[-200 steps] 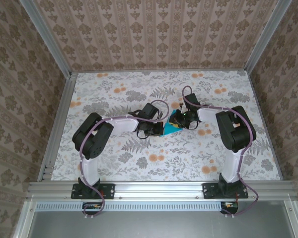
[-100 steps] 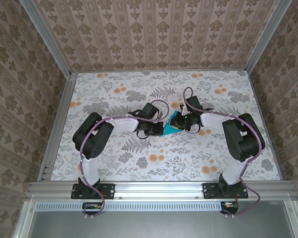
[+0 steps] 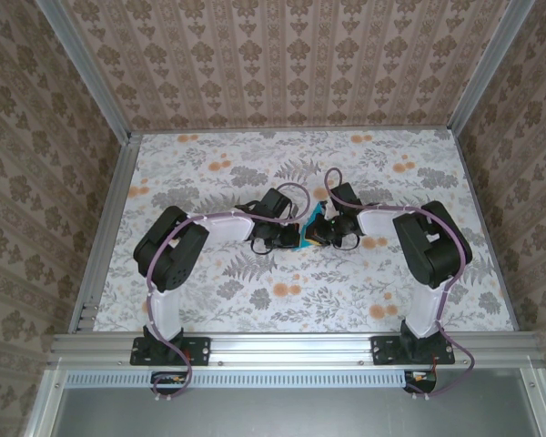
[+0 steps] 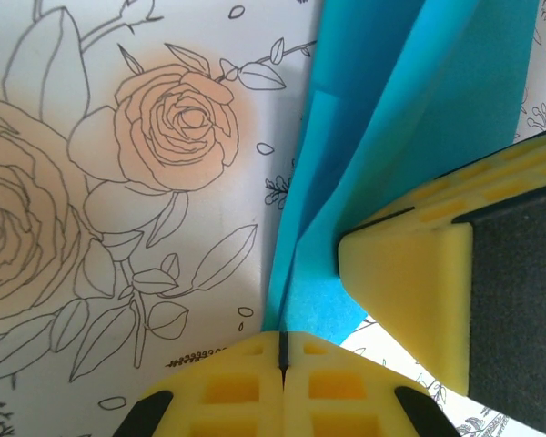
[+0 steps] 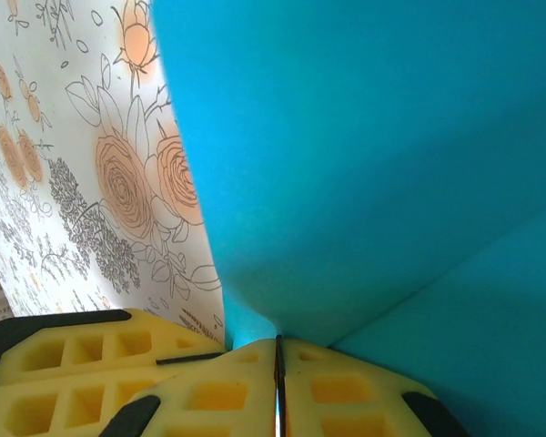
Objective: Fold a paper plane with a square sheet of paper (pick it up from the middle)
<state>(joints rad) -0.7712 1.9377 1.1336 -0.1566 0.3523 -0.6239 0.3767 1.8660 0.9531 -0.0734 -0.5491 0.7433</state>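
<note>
From the near edge of the floral table [image 3: 209,173], we follow both arms inward to the middle, where they meet tip to tip. The left gripper [image 4: 282,350] has its yellow fingers pressed together on a folded edge of the square sheet of paper [image 4: 391,109]. The sheet rises from the pinch and runs away from it along a crease. Just beside it, the right gripper [image 5: 278,350] is likewise clamped on the turquoise sheet, which fans out beyond its tips. The paper sits between the two claws at the table's centre, partly raised above the tabletop and equally near to each. We judge the coming fold turns on that shared crease.
</note>
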